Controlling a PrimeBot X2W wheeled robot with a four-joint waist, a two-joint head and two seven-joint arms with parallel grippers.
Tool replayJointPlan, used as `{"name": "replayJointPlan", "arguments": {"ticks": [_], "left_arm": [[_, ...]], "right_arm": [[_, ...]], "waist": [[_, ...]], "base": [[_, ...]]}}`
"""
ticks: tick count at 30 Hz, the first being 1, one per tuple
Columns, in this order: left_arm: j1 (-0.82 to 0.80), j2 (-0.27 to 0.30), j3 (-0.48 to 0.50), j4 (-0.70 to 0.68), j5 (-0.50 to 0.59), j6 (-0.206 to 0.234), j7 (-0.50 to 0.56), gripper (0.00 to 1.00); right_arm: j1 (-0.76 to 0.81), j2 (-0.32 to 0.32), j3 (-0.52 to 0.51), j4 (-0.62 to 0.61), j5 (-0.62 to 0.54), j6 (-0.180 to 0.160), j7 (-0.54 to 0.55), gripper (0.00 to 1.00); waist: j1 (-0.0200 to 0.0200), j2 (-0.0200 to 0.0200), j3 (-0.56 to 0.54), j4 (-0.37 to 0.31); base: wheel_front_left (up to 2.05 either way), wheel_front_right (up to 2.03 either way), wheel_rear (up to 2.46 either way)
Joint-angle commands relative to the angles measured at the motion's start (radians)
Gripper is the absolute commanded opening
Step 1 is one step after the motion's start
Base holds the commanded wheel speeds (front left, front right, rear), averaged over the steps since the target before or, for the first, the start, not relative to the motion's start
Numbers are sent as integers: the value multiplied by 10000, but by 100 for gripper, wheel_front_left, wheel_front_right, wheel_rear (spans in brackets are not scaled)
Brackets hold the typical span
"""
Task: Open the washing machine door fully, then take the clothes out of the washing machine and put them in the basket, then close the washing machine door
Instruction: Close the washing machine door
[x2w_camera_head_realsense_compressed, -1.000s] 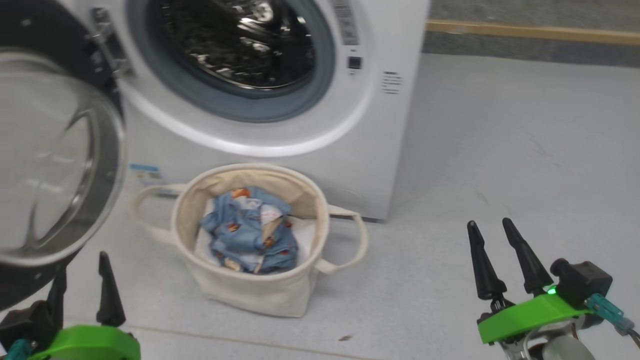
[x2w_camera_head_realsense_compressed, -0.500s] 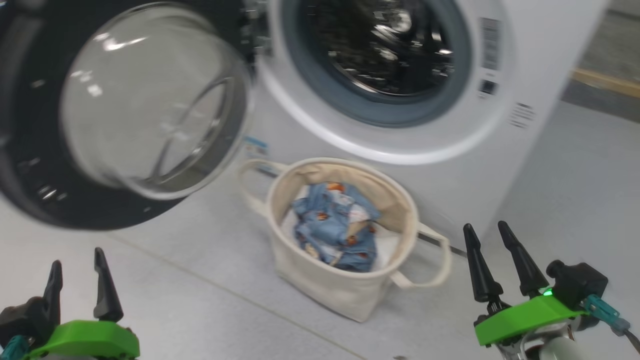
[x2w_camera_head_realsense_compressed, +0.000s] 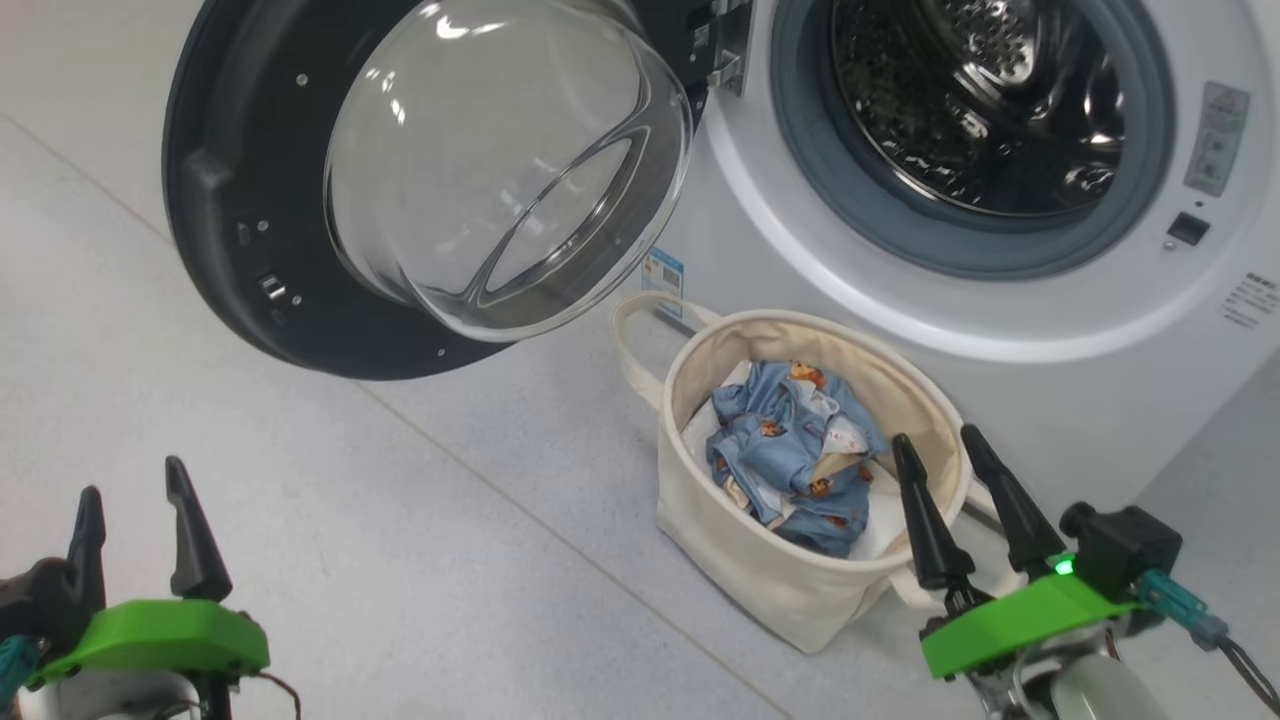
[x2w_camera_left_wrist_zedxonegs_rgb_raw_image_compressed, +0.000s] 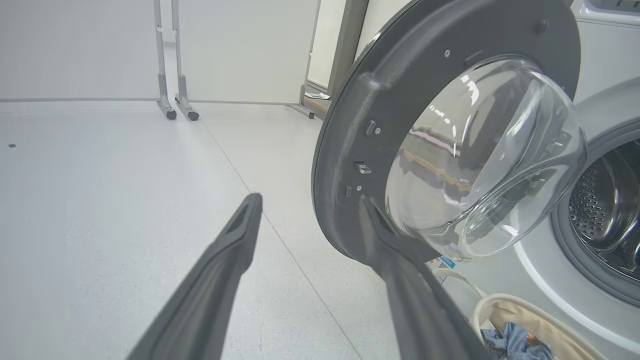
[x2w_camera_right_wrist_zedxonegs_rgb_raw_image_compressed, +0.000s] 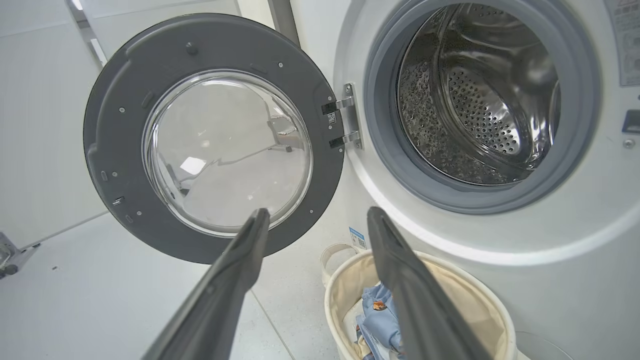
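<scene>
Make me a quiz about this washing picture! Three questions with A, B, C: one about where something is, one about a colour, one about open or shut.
1. Where are the clothes?
A. on a shelf
B. in the basket
C. on the floor

2. What colour are the clothes mostly?
A. red
B. green
C. blue

3. How is the door?
A. open
B. shut
C. taken off

Answers:
1 B, they lie bunched inside its cream wall.
2 C, light blue with small brown prints.
3 A, it stands swung out, the drum showing.
</scene>
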Motion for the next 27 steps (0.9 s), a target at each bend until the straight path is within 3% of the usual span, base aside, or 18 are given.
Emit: {"name": "replayJointPlan", "arguments": {"ticks": [1,15,16,17,21,27], "left_arm": [[-599,157,480,-258,-70,40,-146,100],[-179,312,804,-47,-492,-250,-296,100],[-192,365,778,-49,-539,-333,-203,97],[-246,375,826,-93,-653,-412,-171,0],[-489,466,1070,-168,-1102,-689,-9,0],[-1769,509,2557,431,-4286,-2157,1390,0]], "right_arm": [[-504,-102,262,-264,30,8,-124,100],[-607,1,338,-127,92,8,-124,100],[-599,2,334,-127,94,8,-124,100],[-597,0,346,-128,98,8,-124,100],[-638,-20,474,-106,193,8,-124,100],[-891,-245,719,-38,230,8,-124,100]], "waist": [[0,-1,84,39],[0,-1,46,31],[0,-1,62,34],[0,-1,75,42],[0,-1,140,64],[0,-1,385,85]], "base": [[0,0,0],[0,0,0],[0,0,0],[0,0,0],[0,0,0],[0,0,0]]}}
